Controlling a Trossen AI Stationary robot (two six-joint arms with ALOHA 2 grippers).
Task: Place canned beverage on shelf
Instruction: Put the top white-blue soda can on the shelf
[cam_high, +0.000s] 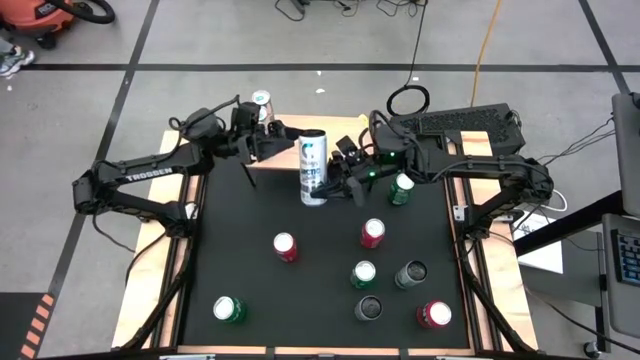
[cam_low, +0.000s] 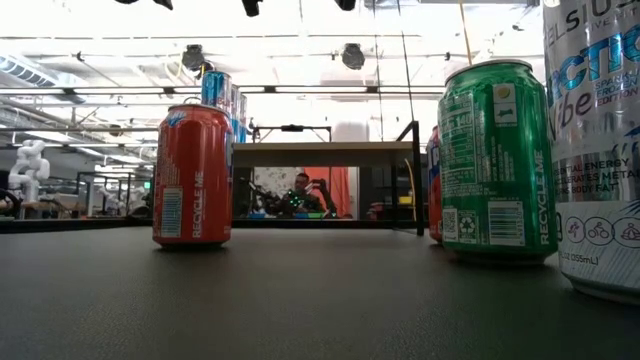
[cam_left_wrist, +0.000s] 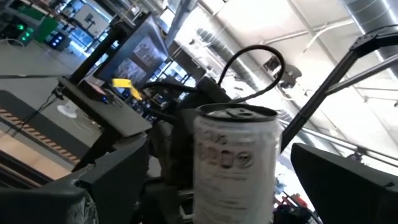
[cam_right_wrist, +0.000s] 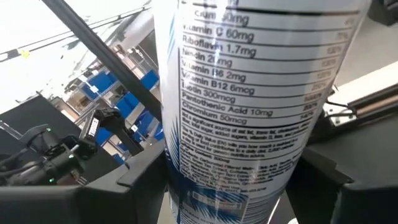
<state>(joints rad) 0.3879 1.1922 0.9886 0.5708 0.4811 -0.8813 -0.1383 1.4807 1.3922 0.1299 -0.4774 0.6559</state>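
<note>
1. We see the left arm (cam_high: 140, 185) reaching from the left edge of the bench toward its far side, elbow bent, forearm running rightward.
2. Its left gripper (cam_high: 262, 138) sits at the far centre-left, fingers (cam_left_wrist: 118, 168) spread wide apart on either side of a can top, not touching it.
3. The right arm (cam_high: 500, 175) comes in from the right edge, forearm stretched leftward across the far part of the bench.
4. Its right gripper (cam_high: 335, 172) points left at mid-bench, and its two dark fingers (cam_right_wrist: 134, 180) clasp the tall white can from both sides.
</note>
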